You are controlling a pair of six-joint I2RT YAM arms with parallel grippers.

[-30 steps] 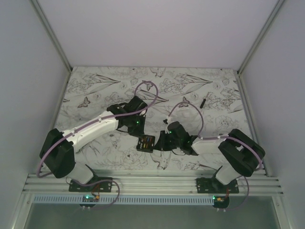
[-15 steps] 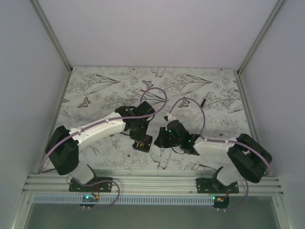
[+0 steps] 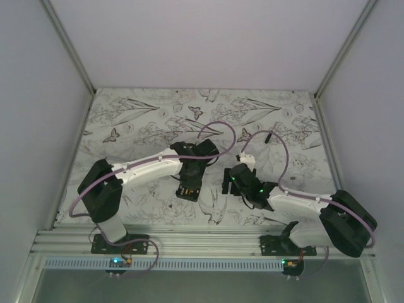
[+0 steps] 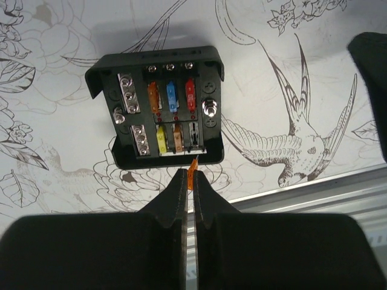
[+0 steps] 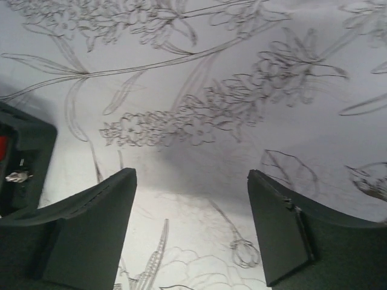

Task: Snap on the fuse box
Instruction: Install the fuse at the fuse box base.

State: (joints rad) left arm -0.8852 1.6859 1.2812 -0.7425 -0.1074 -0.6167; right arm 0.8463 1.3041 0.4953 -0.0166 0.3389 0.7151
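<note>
**Fuse box** (image 4: 158, 107): black, squarish, lying flat on the flower-printed table (image 3: 139, 113), near the front edge and between the two arms. Its face is uncovered and turned up. One row holds an orange, a blue and a red fuse; the other holds a yellow and a brown one.

**Left gripper** (image 4: 190, 180): just above the near edge of the box. The fingers are pressed together, pinching a small orange fuse (image 4: 193, 164) at the tips.

**Right gripper** (image 5: 190, 181): just beside the box, on its right. The fingers are spread wide with only bare table between them.

**Thin black stick** (image 3: 268, 136): farther back on the right, well apart from the box.
</note>
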